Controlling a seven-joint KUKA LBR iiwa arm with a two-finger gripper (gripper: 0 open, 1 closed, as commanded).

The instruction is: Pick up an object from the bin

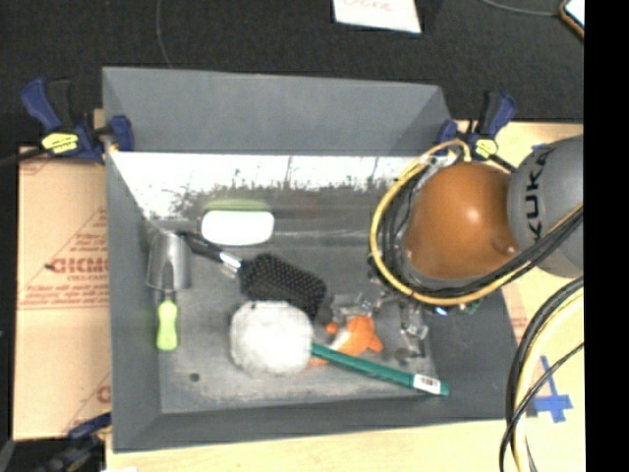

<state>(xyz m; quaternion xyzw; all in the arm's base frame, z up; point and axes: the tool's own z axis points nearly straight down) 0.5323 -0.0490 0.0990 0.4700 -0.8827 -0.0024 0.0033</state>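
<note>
**Bin (275, 116), grey metal: contents and state of pick**

- Hand (411, 337): low in the bin near the front right corner, under the arm's orange cover (457, 224) and its looped cables. Whether it is released or clenched cannot be told from this angle, and nothing can be seen grasped in it.
- Orange piece (356, 337): small and irregular, on the bin floor just beside the hand on the side away from the right wall. It is the nearest candidate.
- Teal rod (378, 367): slim, with a white tag at one end, lying aslant along the front edge. It passes just in front of the orange piece and close under the hand.
- White fluffy puff (267, 337): front centre, touching the rod's far end.
- Black hairbrush (282, 281): centre, just behind the puff.
- White oval block with a green top (238, 227): near the back wall.
- Trowel (167, 283): metal blade and green handle, along the left wall, well apart from the hand.

Progress, as a judgement: the descent looks done, with the hand among the things at floor level. Still to come are a confirmed grip — most likely on the orange piece or the rod — and the lift clear of the bin.
</note>
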